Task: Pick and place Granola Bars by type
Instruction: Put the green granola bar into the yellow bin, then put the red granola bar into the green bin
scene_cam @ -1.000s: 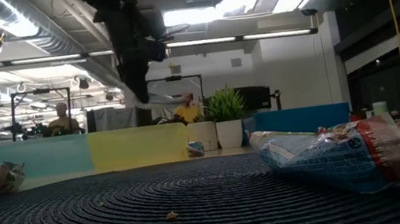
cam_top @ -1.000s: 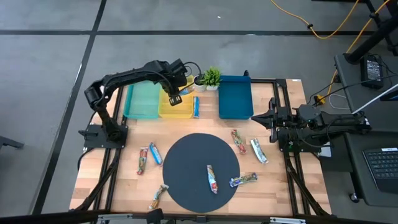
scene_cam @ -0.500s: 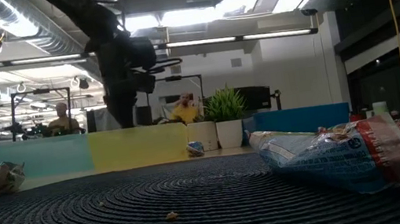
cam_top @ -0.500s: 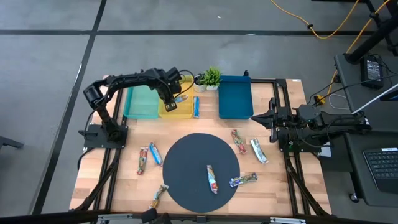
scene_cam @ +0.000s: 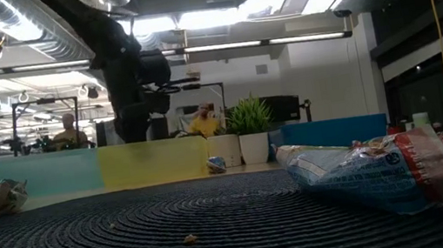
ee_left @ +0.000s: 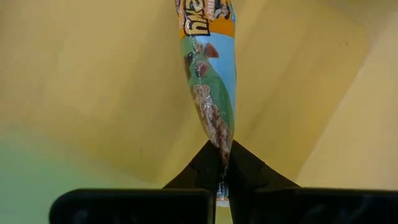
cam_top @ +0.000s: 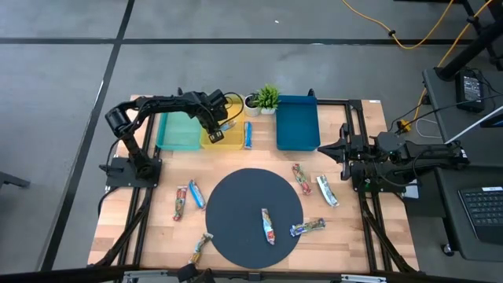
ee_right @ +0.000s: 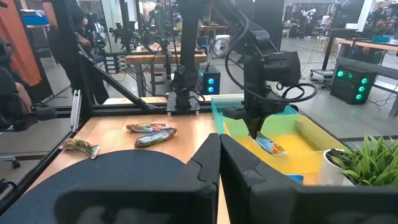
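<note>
My left gripper (ee_left: 222, 167) clenched on tail end of granola bar (ee_left: 210, 74); bar hangs from my fingertips inside yellow bin (cam_top: 222, 140). My right gripper (ee_right: 219, 163) closed empty, parked at table's right edge.

Left arm (cam_top: 149, 106): matte black throughout, slim tubular links joined by thick rounded joints. Square black base plate (cam_top: 126, 170) bolted on the wooden table's left edge. A thin black cable loops loosely off the wrist housing (ee_right: 273, 67), which is boxy with rounded corners. Left gripper (ee_left: 222, 163): two dark fingers tapering to narrow wedge tips, on a flat black crossbar.

Right arm (cam_top: 409, 161): same black finish, blocky links, cabling bunched along its body, seated on a black mount at the table's right edge. Right gripper (ee_right: 219, 155): broad matte black fingers (ee_right: 205, 163) with bevelled edges, a thin straight seam between them.
</note>
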You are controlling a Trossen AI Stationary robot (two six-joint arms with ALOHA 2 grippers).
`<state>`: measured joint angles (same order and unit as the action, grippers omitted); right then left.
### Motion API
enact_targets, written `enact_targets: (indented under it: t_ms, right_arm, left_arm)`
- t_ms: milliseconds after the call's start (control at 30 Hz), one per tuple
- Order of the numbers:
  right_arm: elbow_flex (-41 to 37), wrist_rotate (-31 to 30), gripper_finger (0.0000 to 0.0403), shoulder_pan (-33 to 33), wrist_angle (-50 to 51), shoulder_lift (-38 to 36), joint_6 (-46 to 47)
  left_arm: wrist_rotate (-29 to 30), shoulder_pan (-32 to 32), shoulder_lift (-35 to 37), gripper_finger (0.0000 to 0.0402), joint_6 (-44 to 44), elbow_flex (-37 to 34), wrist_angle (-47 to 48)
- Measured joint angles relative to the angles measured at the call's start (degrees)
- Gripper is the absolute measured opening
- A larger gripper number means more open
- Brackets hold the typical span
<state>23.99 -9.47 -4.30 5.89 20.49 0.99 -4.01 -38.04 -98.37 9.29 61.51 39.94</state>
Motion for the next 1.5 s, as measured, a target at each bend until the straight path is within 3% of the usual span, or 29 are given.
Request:
enact_targets:
  t_ms: [833, 1233, 1500]
  right_arm:
    - [0.0, 0.0, 0.0013, 0.0, 0.0, 0.0, 0.0]
    - [0.0, 0.0, 0.0013, 0.0, 0.0, 0.0, 0.0]
    - [0.0, 0.0, 0.0013, 0.0, 0.0, 0.0, 0.0]
  left_arm:
    - [-1.5, 0.0, 0.0, 0.0024, -1.6, -2.0, -1.2]
    - [-0.8, 1.3, 0.3, 0.0103, 0.3, -2.0, -1.1]
    - [2.4, 3.2, 7.9, 0.0138, -1.1, -1.3, -0.7]
